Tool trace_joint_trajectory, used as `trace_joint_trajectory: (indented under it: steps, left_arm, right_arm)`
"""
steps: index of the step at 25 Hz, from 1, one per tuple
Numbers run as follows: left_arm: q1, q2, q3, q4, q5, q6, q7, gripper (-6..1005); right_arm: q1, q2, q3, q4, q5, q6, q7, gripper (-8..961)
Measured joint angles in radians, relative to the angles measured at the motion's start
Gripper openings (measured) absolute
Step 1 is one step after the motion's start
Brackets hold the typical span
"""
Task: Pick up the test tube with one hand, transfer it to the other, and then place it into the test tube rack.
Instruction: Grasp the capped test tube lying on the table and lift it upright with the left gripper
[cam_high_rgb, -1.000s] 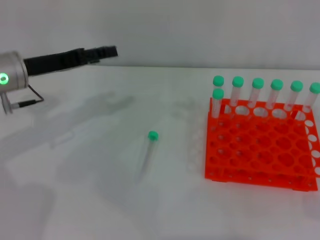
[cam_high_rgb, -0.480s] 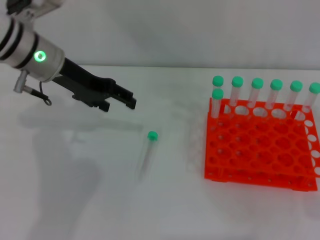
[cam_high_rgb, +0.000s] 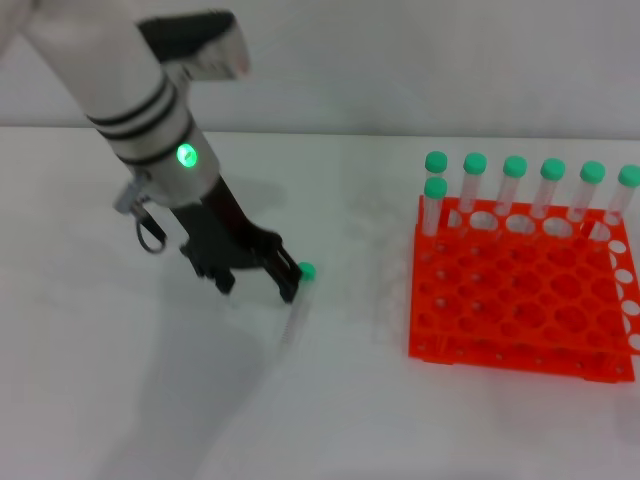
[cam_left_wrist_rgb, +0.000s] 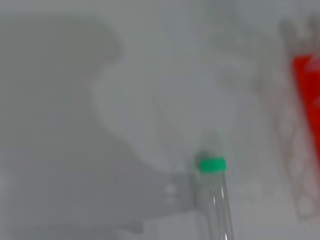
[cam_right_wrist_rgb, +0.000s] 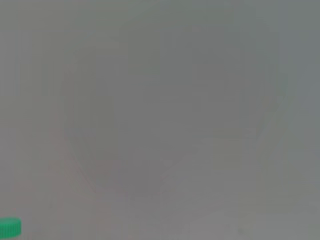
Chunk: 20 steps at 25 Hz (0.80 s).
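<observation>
A white-and-silver left arm with black rings and a lit green light reaches from the upper left of the head view down to the middle of a white table. Its black left gripper stands low over the table at centre frame, its prongs spread apart with nothing between them, one fingertip just beside the green cap of the test tube.

The test tube lies flat on the table slightly left of centre, its cap pointing toward the back of the scene and its clear body trailing toward the lower edge of the frame. In the left wrist view the same tube appears in the lower middle, cap up, resting on the bare surface.

The test tube rack, bright orange-red, sits at the right side of the head view, well apart from the lying tube. Seven green-capped tubes stand upright in it, six along the back row and one more in the second row at the rack's left corner. An edge of the rack shows at the right of the left wrist view.

The right gripper is out of sight; the right wrist view shows only a grey surface and a green cap in its lower left corner.
</observation>
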Motion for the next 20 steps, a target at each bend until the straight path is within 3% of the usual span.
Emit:
trace_joint_trajectory:
  steps: [6,20]
  left_arm:
    - [0.021,-0.004,0.000,0.140,0.044,-0.098,-0.098,849]
    - [0.080,-0.006,-0.001,0.200,0.043,-0.185,-0.146,842]
  right_arm:
    - [-0.004,-0.006,-0.009,0.000,-0.001,-0.003,0.000,868]
    - [-0.018,-0.016,-0.042,-0.006,-0.002,-0.005,0.000,868]
